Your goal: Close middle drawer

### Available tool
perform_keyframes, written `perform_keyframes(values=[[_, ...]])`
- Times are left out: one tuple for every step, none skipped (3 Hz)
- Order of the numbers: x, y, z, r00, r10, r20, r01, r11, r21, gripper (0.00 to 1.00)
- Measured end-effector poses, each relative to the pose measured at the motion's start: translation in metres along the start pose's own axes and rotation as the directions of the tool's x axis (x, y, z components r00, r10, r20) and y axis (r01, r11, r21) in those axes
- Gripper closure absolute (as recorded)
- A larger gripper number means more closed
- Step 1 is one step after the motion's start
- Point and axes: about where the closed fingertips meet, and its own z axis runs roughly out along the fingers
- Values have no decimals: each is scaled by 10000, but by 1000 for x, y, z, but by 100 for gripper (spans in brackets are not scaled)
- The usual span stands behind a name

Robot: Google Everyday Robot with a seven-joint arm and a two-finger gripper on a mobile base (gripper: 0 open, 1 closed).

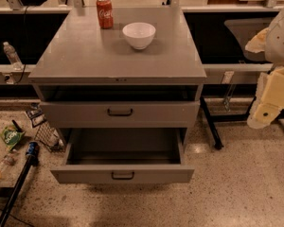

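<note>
The grey cabinet top (85, 56) carried 1 red can (104, 13) and 1 white bowl (139, 35); the gripper (264, 113) hung to its right.

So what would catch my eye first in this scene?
The middle drawer of the grey cabinet stands pulled far out, low in the centre. On the cabinet's top, a red Coca-Cola can stands just behind and left of a white bowl. The robot's cream gripper hovers at the right edge, well apart from the cabinet.
</note>
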Motion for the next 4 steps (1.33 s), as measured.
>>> perform_keyframes(values=[[0, 0, 0, 10000, 0, 0, 0, 10000, 0, 0], [-4, -1, 28, 9993, -157, 339, 158, 9999, -47, 16], [-11, -12, 42, 9976, -211, 653, 182, 9988, 446, 40], [-11, -11, 41, 9976, -229, 647, 199, 9987, 467, 39]])
